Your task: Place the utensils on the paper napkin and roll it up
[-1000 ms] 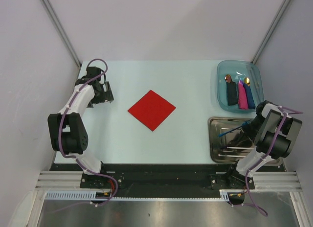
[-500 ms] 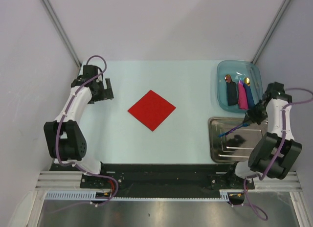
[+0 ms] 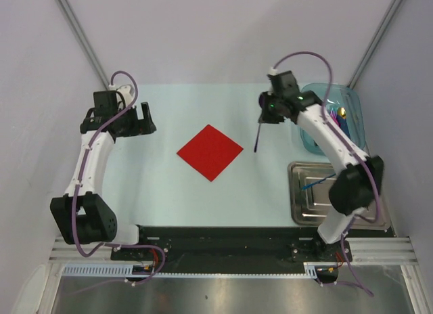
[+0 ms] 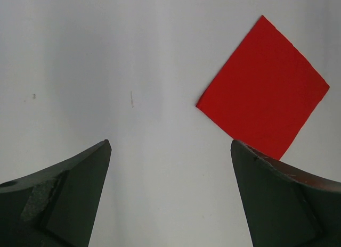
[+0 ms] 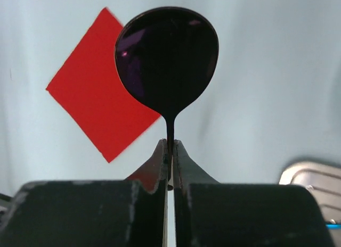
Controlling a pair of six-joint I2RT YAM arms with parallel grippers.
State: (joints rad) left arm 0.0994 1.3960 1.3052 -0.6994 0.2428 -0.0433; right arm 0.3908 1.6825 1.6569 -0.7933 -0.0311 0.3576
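A red paper napkin lies flat as a diamond on the table's middle; it also shows in the left wrist view and the right wrist view. My right gripper is shut on the thin dark handle of the purple-bowled spoon and holds it in the air right of the napkin; the spoon hangs downward in the top view. The bright blue utensil lies in the metal tray. My left gripper is open and empty, left of the napkin.
A clear blue bin at the back right holds rolled napkins in black, pink and blue with spoon heads poking out. The metal tray sits at the front right. Slanted frame posts stand at both back corners.
My right gripper has lifted the purple spoon out of the metal tray and carried it up and left toward the napkin. The left arm has shifted slightly back and left.
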